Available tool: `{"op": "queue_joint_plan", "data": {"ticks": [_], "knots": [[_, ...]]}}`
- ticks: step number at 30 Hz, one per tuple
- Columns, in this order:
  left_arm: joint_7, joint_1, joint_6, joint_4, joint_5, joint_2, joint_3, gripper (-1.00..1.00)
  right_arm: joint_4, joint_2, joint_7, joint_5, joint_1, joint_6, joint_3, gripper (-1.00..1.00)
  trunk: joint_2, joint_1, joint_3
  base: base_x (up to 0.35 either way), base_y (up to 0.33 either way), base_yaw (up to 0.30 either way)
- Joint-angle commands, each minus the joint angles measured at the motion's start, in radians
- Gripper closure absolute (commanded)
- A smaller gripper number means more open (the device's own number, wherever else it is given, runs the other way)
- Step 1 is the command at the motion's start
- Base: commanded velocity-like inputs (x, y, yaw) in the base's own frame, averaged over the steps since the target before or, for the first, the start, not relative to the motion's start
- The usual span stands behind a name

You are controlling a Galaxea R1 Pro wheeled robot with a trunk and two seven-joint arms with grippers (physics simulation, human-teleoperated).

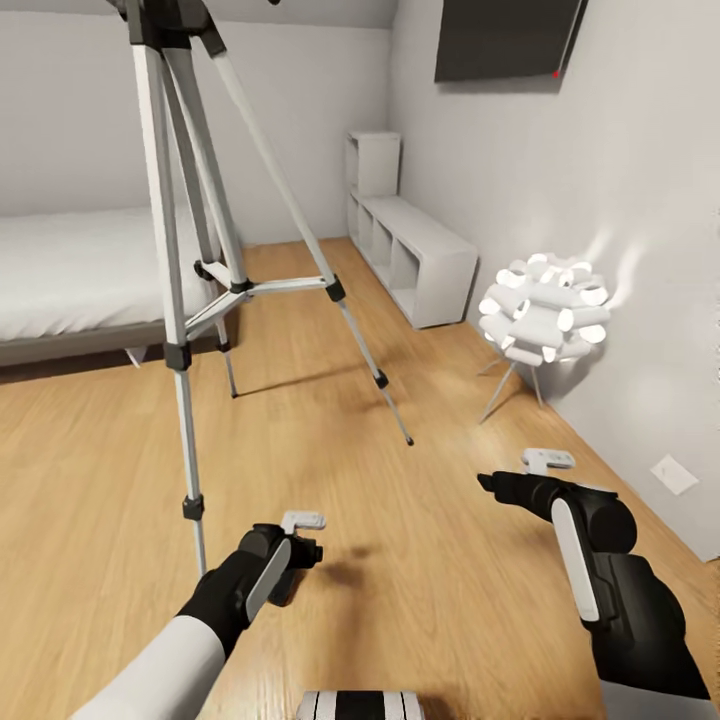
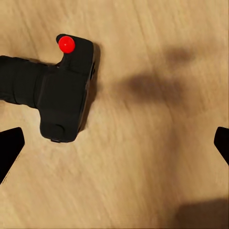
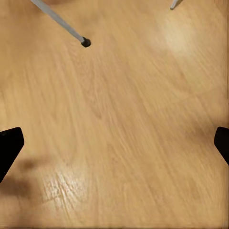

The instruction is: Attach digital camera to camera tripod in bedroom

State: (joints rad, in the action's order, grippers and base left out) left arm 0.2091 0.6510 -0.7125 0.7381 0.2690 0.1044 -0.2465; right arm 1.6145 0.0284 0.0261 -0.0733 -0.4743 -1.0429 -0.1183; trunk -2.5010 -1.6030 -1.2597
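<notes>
Two arms reach out low over the wood floor (image 1: pixel 430 560) in the head view, with the camera tripod (image 1: pixel 205 270) standing to the far left, its silver legs spread wide and its head cut off by the frame's upper edge. The bed (image 1: pixel 70 270) lies behind it at far left; a white shelf unit (image 1: pixel 415 255) and a glowing lamp (image 1: pixel 545 310) sit along the right wall. The left gripper (image 1: pixel 300 550) hangs just off the floor near the tripod's nearest leg, and something dark lies beneath it, too hidden by the arm to name from here. The right gripper (image 1: pixel 490 482) hovers well to the right, nothing visibly in it.

From the left wrist view, the digital camera (image 2: pixel 52 90) lies on the floor, red button (image 2: pixel 66 44) showing, lens barrel pointing away to one side. The left gripper's fingertips (image 2: pixel 9 145) are spread wide, gripping nothing, and the camera sits off-centre, close to one of them. A good pick probably calls for shifting the gripper to centre on the boxy body, not the barrel, then descending before closing.

From the right wrist view, bare floor and one tripod foot (image 3: pixel 86 42) appear; the fingertips (image 3: pixel 9 143) stand wide apart, empty.
</notes>
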Motion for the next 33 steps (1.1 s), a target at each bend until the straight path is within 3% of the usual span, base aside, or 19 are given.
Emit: {"op": "queue_joint_plan", "data": {"ticks": [1, 13, 18, 27, 33], "knots": [[0.008, 0.001, -0.005, 0.001, 0.011, -0.005, -0.002, -1.0, 0.001, 0.0, 0.002, -0.003, 0.001, -0.004, 0.001, -1.0, -0.001, 0.0, -0.005, 0.0, 0.0, -0.088], [-0.004, 0.061, -0.043, 0.001, 0.012, -0.018, -0.019, -1.0, 0.001, 0.006, 0.018, -0.003, 0.0, -0.004, 0.013, -1.0, -0.003, -0.006, -0.051, 0.0, 0.0, -0.025], [-0.015, 0.074, -0.054, -0.005, 0.012, -0.029, -0.066, -1.0, 0.001, 0.007, 0.064, -0.003, -0.009, -0.004, 0.015, -1.0, -0.005, -0.008, -0.07, 0.0, 0.0, -0.003], [-0.085, 0.085, -0.056, -0.007, 0.006, -0.102, -0.103, -1.0, 0.001, -0.002, 0.135, -0.003, -0.014, -0.004, 0.02, -1.0, -0.007, -0.012, -0.105, 0.0, 0.0, 0.0], [-0.153, 0.089, -0.056, -0.004, -0.048, -0.129, -0.106, -1.0, 0.001, -0.003, 0.143, -0.003, -0.011, -0.004, 0.042, -1.0, -0.008, -0.015, -0.128, 0.0, 0.0, 0.0]]}}
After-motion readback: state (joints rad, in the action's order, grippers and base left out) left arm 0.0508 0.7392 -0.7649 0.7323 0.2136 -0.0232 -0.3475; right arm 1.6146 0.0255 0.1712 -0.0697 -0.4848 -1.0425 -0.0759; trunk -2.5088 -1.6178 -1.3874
